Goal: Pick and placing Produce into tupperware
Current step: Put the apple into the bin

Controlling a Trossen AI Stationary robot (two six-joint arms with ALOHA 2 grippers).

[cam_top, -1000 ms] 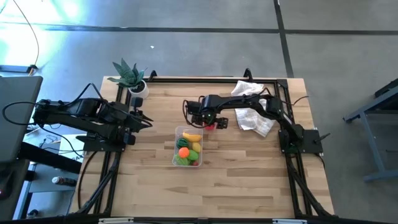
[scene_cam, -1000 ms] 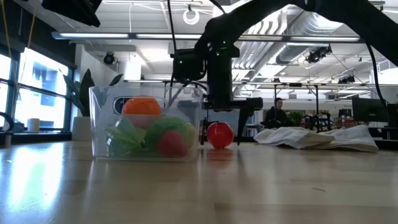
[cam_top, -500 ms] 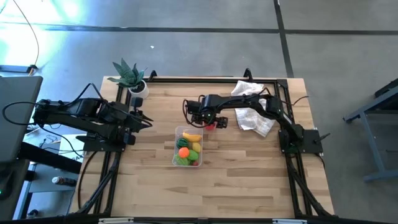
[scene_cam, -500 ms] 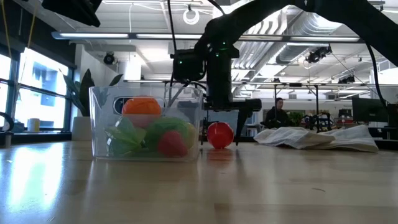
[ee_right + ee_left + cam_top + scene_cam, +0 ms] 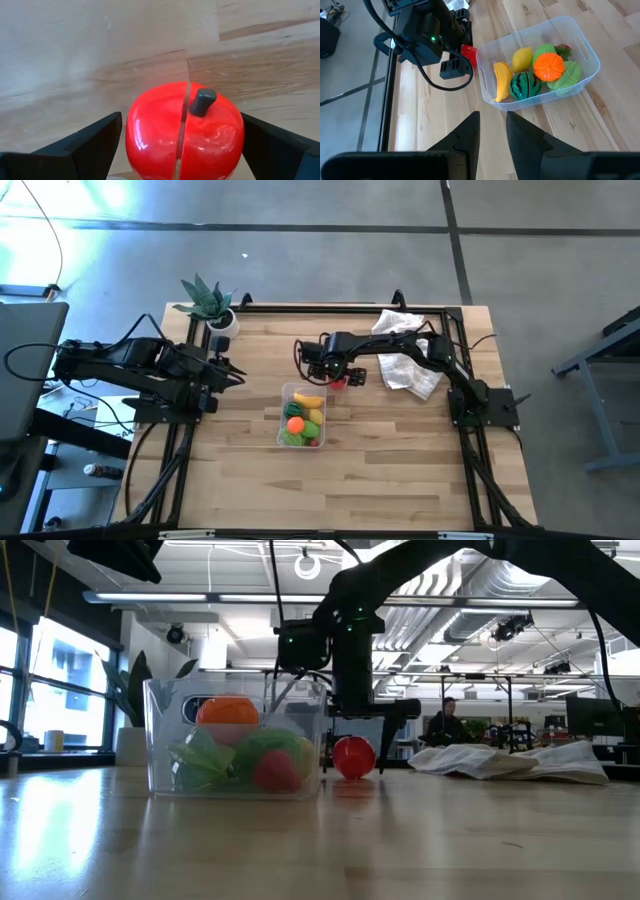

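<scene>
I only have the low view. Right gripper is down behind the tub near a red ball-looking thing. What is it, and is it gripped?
Observer: It's a red apple with a dark stem. The right gripper has its fingers spread either side of it, with gaps showing, not clamped.
Operator: Where's the left arm? I can't place it.
Observer: Parked at the table's left edge in the high view; left gripper slightly open, holding nothing.
Operator: What's in the tupperware that I can't make out?
Observer: The left wrist view shows the tupperware holding a banana, lemon, watermelon and orange, plus light green pieces.
</scene>
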